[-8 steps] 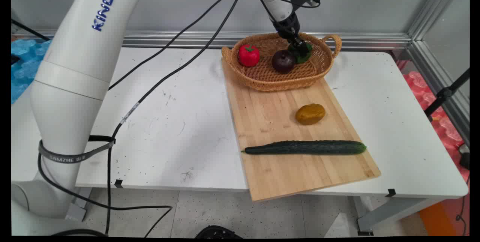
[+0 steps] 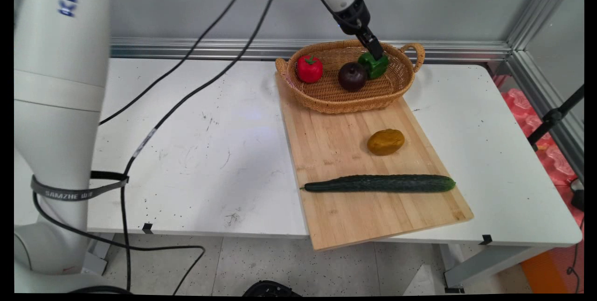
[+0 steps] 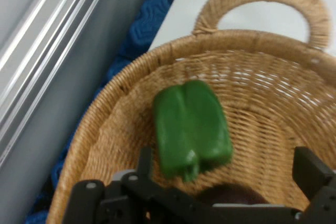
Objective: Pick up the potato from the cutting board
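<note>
The tabletop carries a wooden cutting board, which lies well below and in front of the hand. At the board's far end, directly beneath the hand, stands a wicker basket with a looped handle at each end.

Half a second ago the hand was sunk low into the basket, its tips down beside the green pepper. Now it has risen and drawn back toward the wall, so that its tips only just meet the pepper's top edge in the main view. The pepper has stayed in the basket. In the hand view the pepper lies free on the weave, just beyond the hand, with one finger at the right and the other at the left standing spread apart to either side and gripping nothing. So the hand is open and empty, and the pepper appears to have been left where it lies rather than lifted.

Nothing else has moved. The cucumber lies farthest from the hand, across the board's near end. The brown potato sits between it and the basket. In the basket the red pepper lies well to the hand's side, and the dark purple fruit rests just beside the green pepper.
</note>
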{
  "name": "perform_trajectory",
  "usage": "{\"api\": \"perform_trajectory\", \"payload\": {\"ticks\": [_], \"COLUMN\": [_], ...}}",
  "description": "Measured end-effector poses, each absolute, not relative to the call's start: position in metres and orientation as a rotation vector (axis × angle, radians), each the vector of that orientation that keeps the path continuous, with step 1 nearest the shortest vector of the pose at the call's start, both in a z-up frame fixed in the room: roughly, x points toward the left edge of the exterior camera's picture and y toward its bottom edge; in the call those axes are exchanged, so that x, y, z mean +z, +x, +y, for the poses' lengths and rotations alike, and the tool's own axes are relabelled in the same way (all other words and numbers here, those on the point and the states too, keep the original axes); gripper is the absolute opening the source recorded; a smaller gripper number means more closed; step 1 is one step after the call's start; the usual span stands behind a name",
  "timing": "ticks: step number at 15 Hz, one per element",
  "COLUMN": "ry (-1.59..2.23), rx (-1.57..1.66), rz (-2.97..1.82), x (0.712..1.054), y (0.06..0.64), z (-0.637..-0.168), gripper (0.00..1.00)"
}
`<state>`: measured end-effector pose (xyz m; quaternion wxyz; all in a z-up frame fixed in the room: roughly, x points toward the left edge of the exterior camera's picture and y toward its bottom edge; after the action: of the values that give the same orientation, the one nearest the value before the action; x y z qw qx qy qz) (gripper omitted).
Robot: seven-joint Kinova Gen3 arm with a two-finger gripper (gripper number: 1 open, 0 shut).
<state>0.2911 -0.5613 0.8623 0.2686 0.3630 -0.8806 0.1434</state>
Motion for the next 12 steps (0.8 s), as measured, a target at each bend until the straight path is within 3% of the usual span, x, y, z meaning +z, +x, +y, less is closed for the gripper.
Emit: {"api": "perform_trajectory", "payload": {"ticks": [12], "ry": [0.762], "rx": [0.331], "rz": [-2.452], "x": [0.93], "y": [0.342], "z": [-0.423], "gripper": [1.0]}}
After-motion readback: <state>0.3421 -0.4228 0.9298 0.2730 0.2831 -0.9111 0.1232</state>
